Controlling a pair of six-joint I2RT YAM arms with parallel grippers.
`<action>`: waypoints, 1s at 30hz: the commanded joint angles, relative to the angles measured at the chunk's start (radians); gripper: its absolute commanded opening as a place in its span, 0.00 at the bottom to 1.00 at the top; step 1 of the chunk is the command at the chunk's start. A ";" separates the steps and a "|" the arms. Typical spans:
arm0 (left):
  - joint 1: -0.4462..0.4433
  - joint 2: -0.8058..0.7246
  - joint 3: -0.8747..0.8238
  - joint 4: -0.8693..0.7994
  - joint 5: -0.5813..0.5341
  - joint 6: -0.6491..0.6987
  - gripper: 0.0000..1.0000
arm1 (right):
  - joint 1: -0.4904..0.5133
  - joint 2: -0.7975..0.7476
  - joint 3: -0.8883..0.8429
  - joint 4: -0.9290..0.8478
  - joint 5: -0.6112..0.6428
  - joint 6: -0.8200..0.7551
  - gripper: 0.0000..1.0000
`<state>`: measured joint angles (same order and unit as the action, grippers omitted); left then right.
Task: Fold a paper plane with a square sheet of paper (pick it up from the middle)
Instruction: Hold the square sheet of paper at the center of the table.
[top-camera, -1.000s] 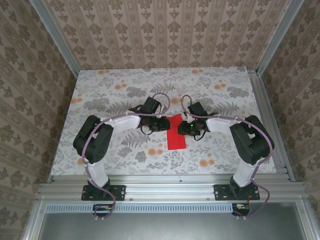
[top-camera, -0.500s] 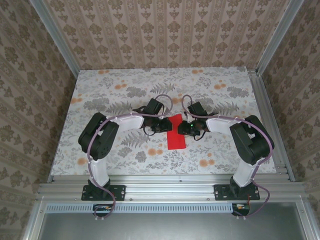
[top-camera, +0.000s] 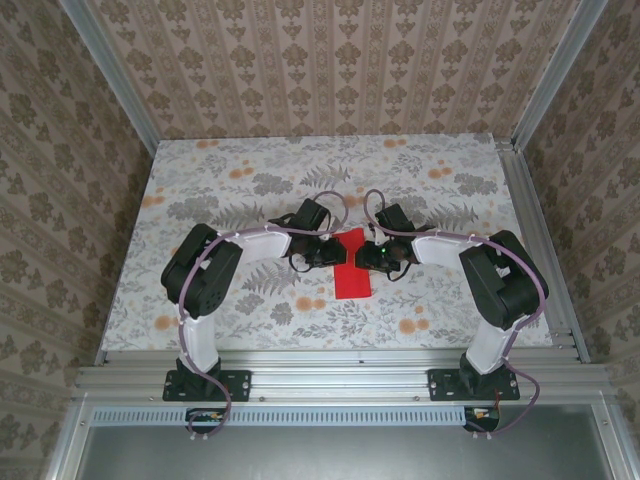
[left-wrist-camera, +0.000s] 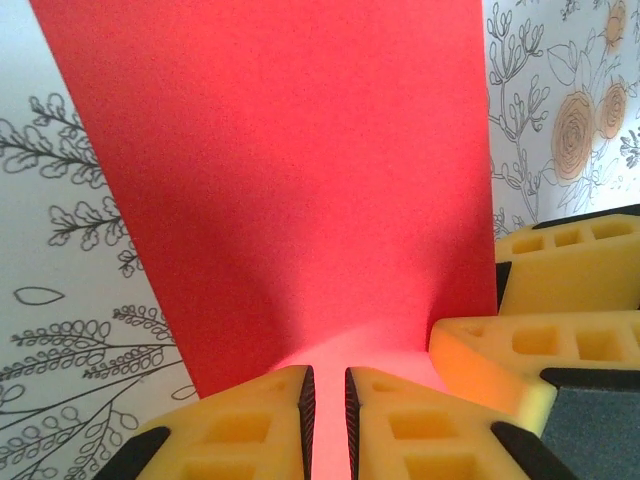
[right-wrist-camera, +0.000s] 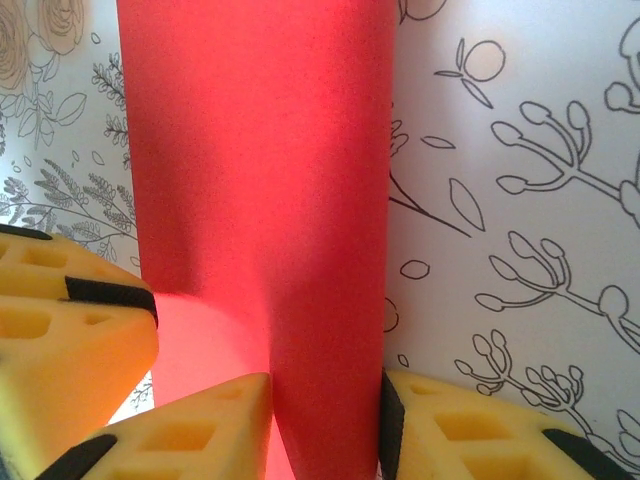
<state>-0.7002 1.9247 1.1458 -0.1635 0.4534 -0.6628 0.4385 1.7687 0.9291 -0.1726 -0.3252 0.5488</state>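
The red paper (top-camera: 352, 278), folded to a narrow strip, lies mid-bench (top-camera: 220, 180), its far end between both claws. The left claw (left-wrist-camera: 327, 405) is narrowed to a slit, held just over the paper. The right claw (right-wrist-camera: 325, 425) stands part open astride a fold. Expect light, limp, tear-prone stock: grip gently at the middle ridge.

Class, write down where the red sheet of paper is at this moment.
In the top view, the red sheet lies central on the table, its far half between the left gripper and the right gripper, not yet gripped by either.
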 joint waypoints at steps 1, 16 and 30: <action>-0.009 0.017 0.027 0.005 0.022 -0.017 0.19 | 0.008 0.043 -0.011 -0.059 0.053 0.014 0.37; -0.017 0.037 0.007 -0.011 0.005 -0.004 0.19 | 0.014 0.042 -0.010 -0.068 0.061 0.010 0.38; -0.022 0.079 -0.022 -0.067 -0.062 0.043 0.19 | 0.014 0.016 -0.017 -0.072 0.061 0.012 0.41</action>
<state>-0.7151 1.9591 1.1522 -0.1688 0.4408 -0.6506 0.4446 1.7687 0.9298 -0.1726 -0.3187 0.5533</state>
